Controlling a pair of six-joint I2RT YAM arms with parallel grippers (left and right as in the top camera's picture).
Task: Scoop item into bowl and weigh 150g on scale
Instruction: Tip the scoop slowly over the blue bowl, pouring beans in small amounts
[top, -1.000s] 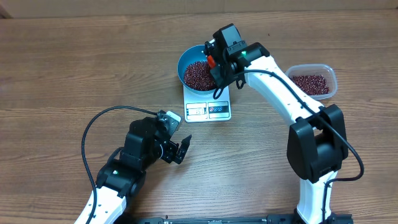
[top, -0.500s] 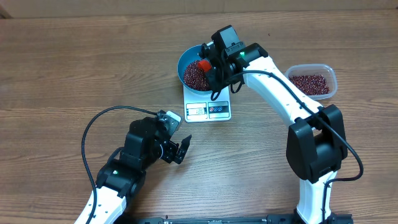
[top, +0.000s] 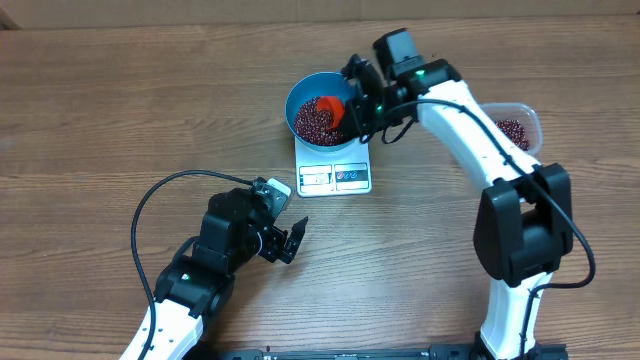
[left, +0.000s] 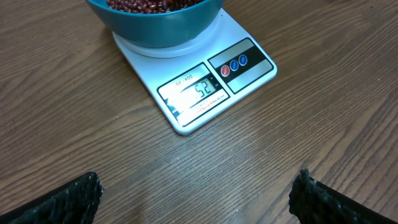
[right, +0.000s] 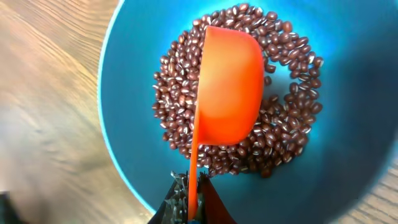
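The blue bowl stands on the white scale, with a pile of dark red-brown beans in it. My right gripper is shut on the thin handle of an orange scoop; the scoop hangs turned on its side over the beans inside the bowl, its cup showing no beans. My left gripper stands open low over the table in front of the scale, nothing between its fingers. The scale's display is lit.
A clear plastic tub with more beans stands right of the scale, partly hidden by my right arm. A black cable loops through the air beside my left arm.
My right gripper has turned the scoop on its side over the bowl. The left arm has not moved.
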